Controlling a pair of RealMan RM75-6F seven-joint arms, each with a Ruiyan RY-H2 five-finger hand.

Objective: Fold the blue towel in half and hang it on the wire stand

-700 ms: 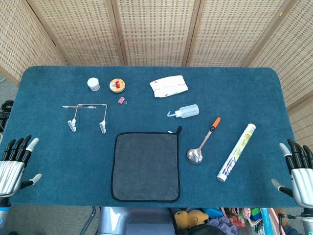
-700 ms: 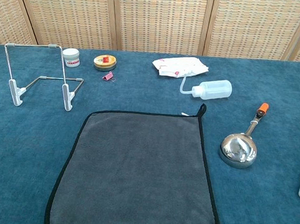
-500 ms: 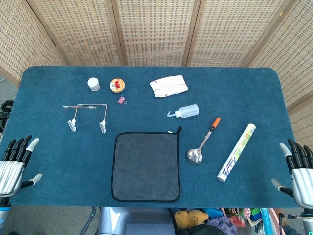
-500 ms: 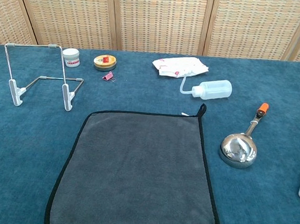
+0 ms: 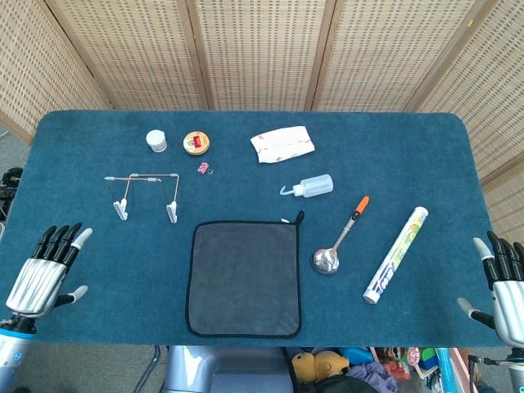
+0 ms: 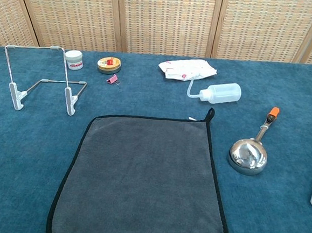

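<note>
The left hand (image 5: 45,273) hovers over the desk's (image 5: 409,155) 8 o'clock edge, palm down, fingers (image 5: 61,239) straight, apart, pointing toward 1 o'clock, holding nothing. The right hand (image 5: 509,291) sits at the 4 o'clock corner, fingers apart and empty. The towel (image 5: 244,278) lies flat and unfolded at 6 o'clock; the wire stand (image 5: 146,195) stands upright at its 10 o'clock, well apart.

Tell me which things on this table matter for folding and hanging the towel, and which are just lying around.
For the job: towel, wire stand.

Lying about: ladle, squeeze bottle, packet, foil roll, white jar, tin, pink clip.
</note>
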